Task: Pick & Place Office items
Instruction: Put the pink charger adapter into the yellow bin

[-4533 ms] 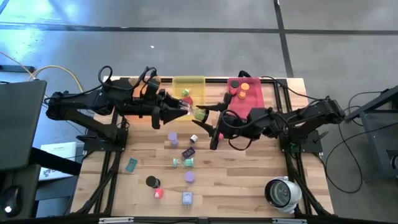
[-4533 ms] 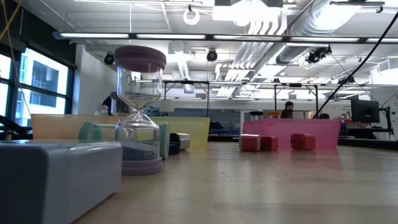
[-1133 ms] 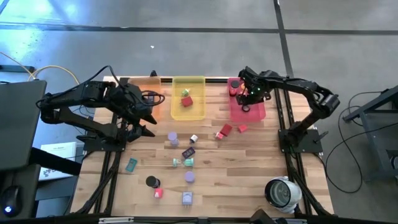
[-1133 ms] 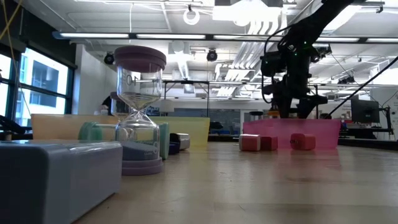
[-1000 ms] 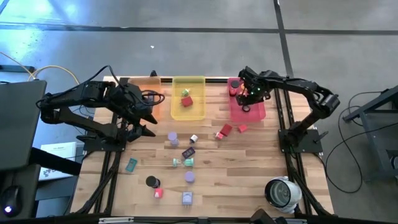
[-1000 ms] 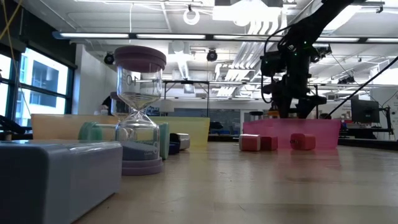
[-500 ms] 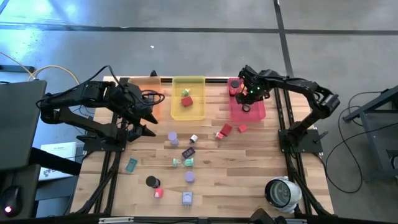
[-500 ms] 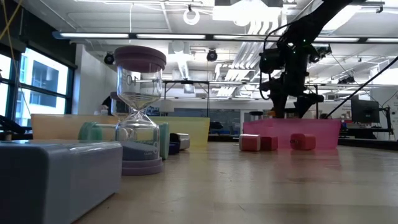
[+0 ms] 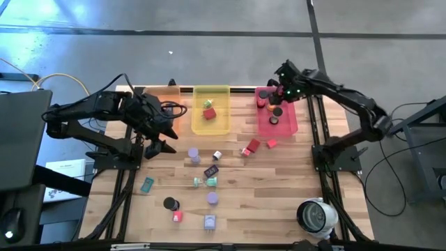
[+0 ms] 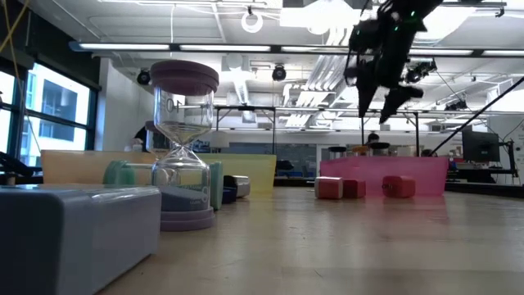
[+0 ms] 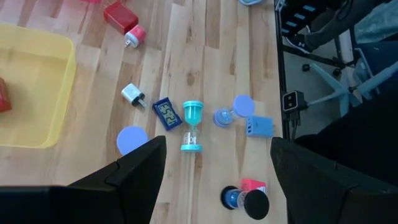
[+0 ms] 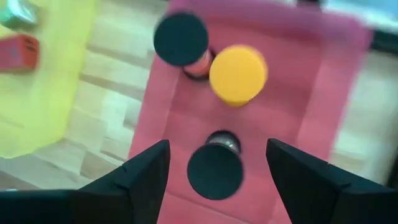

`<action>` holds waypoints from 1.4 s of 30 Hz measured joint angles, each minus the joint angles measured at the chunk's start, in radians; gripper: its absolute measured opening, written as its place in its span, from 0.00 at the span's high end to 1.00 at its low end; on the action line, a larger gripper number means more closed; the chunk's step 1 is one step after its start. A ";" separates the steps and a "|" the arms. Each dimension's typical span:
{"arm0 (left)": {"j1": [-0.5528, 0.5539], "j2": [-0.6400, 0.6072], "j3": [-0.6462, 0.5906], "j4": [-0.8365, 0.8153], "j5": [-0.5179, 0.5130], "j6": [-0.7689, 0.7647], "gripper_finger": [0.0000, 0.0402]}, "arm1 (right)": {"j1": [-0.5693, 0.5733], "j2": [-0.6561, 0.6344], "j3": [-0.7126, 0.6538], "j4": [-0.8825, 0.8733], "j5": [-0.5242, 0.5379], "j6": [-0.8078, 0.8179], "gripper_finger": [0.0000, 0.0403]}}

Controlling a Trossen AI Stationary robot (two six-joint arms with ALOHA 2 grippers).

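High view: right gripper above pink tray at 1 o'clock; left gripper at 9 o'clock.
Right wrist view: fingers spread, empty; black-topped piece stands in tray beside orange-topped piece.
Left wrist view: fingers apart, empty.

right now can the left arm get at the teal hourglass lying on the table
Probably yes. The left gripper hangs open above the table's left side, and the teal hourglass lies in the open, with only bare wood between them.
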 joint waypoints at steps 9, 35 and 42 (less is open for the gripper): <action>0.000 0.000 0.000 0.000 0.002 -0.035 0.30 | 0.131 -0.235 0.057 0.025 -0.050 -0.154 0.36; -0.170 0.083 0.000 0.056 -0.111 -0.261 0.30 | 0.648 -0.340 0.048 0.053 -0.260 -0.096 0.36; -0.319 0.145 0.000 0.082 -0.245 -0.382 0.30 | 0.777 -0.270 0.048 0.067 -0.210 -0.095 0.36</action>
